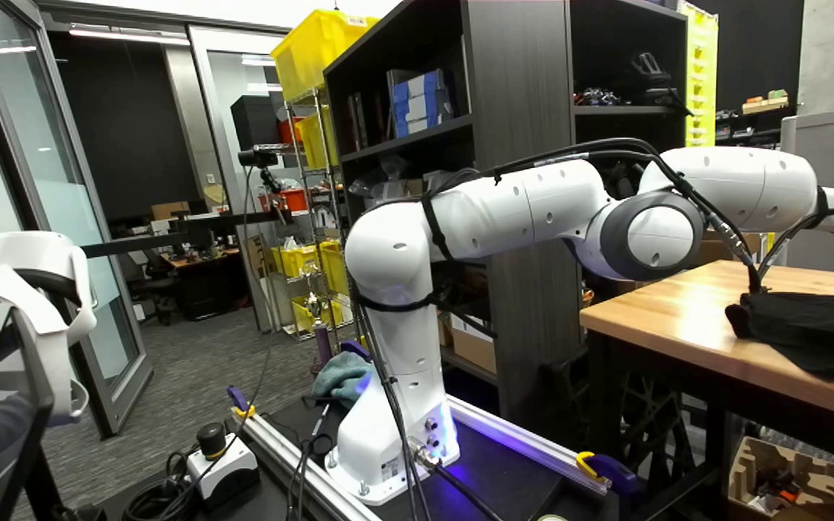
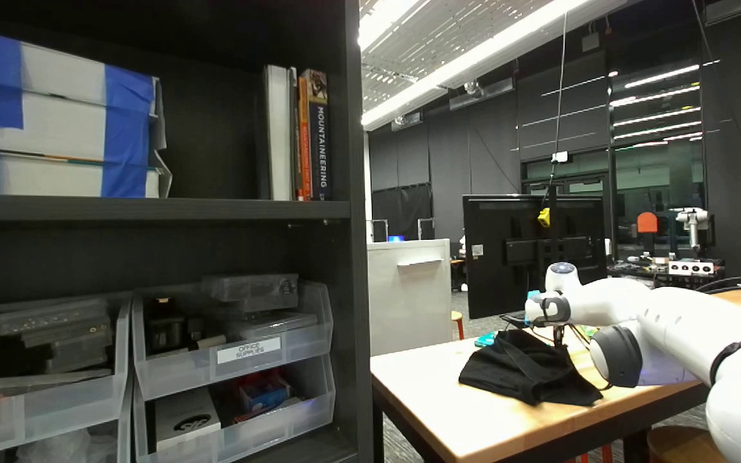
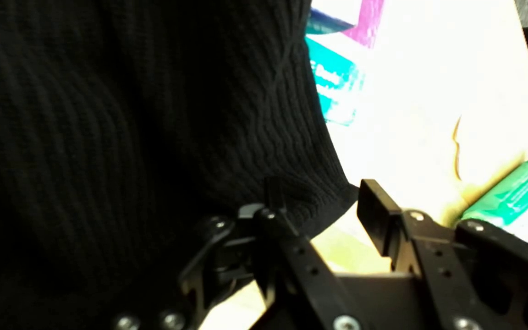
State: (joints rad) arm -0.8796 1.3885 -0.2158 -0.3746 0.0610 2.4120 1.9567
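Note:
A black ribbed cloth (image 3: 154,91) fills the left of the wrist view. It lies crumpled on the wooden table (image 2: 422,386) and shows as a dark heap, cloth (image 2: 518,370) and cloth (image 1: 815,329), in both exterior views. My gripper (image 3: 326,197) stands about half open, its jaws apart. One corner of the cloth reaches into view between the fingertips; whether either finger touches it I cannot tell. In an exterior view the gripper (image 2: 558,335) points down just behind the cloth, partly hidden by it. A teal packet (image 3: 335,82) lies beside the cloth's edge.
A green packet (image 3: 511,192) lies on the table, right of the gripper. Behind the table stands a large black screen (image 2: 512,257). Dark shelving (image 1: 525,181) rises close to the arm. Cables (image 1: 757,268) hang from the arm near the cloth.

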